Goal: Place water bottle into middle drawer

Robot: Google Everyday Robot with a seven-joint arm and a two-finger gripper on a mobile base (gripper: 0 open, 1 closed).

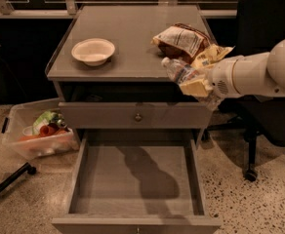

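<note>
The water bottle (pixel 178 71), clear with a white cap, lies tilted in my gripper (pixel 195 85), cap pointing up-left. The gripper is shut on the bottle and holds it in the air at the front right corner of the cabinet top (pixel 132 28), just above the front edge. My white arm reaches in from the right. The middle drawer (pixel 137 182) is pulled fully open below, a wide grey box with a bare flat floor. It lies below and to the left of the gripper.
A white bowl (pixel 93 51) sits on the top at left. A brown snack bag (pixel 181 39) and a yellow one (pixel 212 54) lie at the right. A closed drawer with a knob (pixel 138 116) is above the open one. A plastic bin (pixel 35 130) stands on the floor left, a black chair (pixel 262 18) right.
</note>
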